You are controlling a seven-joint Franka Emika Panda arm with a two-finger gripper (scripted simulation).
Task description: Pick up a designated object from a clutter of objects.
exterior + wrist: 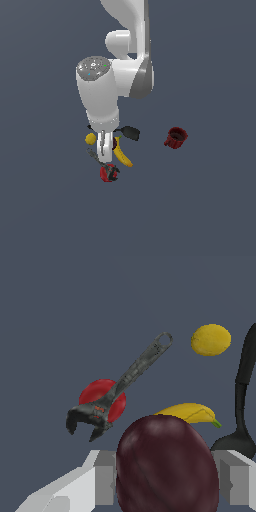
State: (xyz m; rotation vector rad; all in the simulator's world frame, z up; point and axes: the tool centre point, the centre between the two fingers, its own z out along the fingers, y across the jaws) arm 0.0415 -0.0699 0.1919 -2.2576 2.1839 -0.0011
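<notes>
The claw [167, 483] holds the dark maroon fruit [167, 466], one finger [102, 478] pressed to each side. Just beyond the fruit on the surface [60, 316] lie a banana [189, 412], a grey-handled wrench [120, 387] over a red disc [102, 401], a lemon [211, 340] and a black spatula [243, 401]. A red mug [175, 137] sits well apart toward the exterior view's right.

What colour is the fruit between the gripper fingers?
The fruit is dark maroon, almost purple-brown. The wrist view shows it best.

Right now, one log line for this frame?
phase: grasp | target: plum between fingers | gripper: closure unclear | banana, wrench adjacent
</notes>
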